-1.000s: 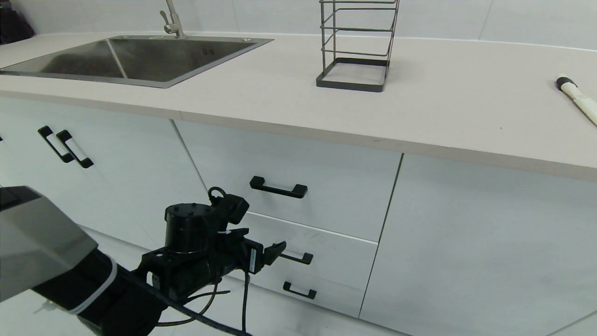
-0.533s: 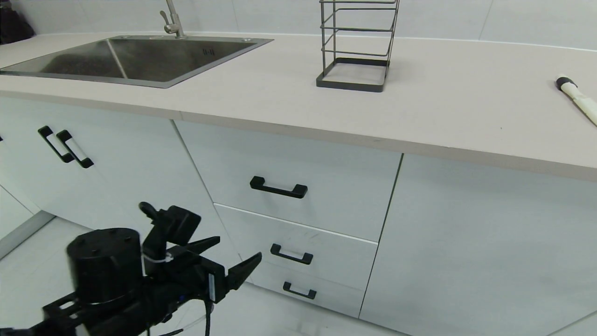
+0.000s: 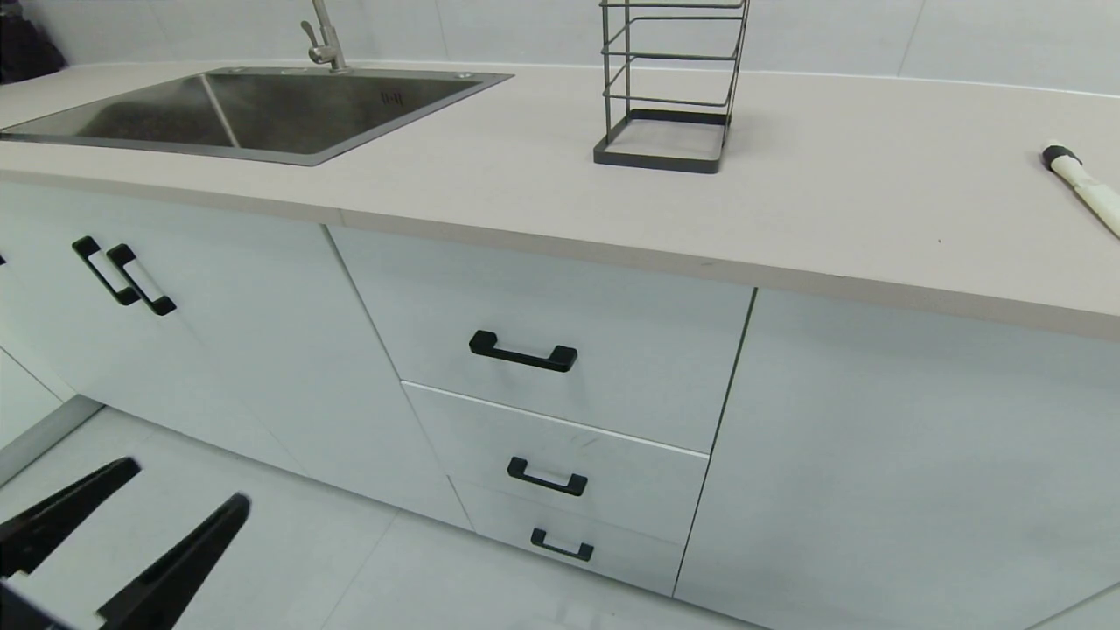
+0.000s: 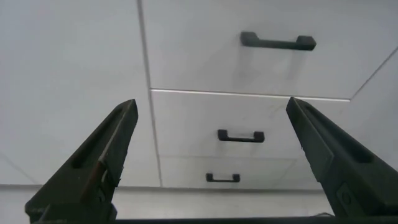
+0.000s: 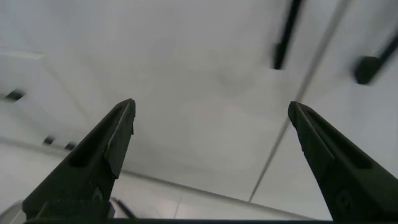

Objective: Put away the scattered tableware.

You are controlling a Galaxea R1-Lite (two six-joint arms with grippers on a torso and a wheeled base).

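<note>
Left gripper: at about drawer height before the cabinet fronts; jaws wide, holding nothing.
Right gripper: jaws wide, empty, facing cabinet doors.
Drawers: shut; top handle a likely target, so square up and close across the bar.
Counter: best to rise above the front edge before reaching over.
Utensil: at the counter's far right, well apart from rack; probably suits the right arm, pinched across the handle.

A kitchen: steel sink with faucet, long countertop, drawers beneath.
</note>
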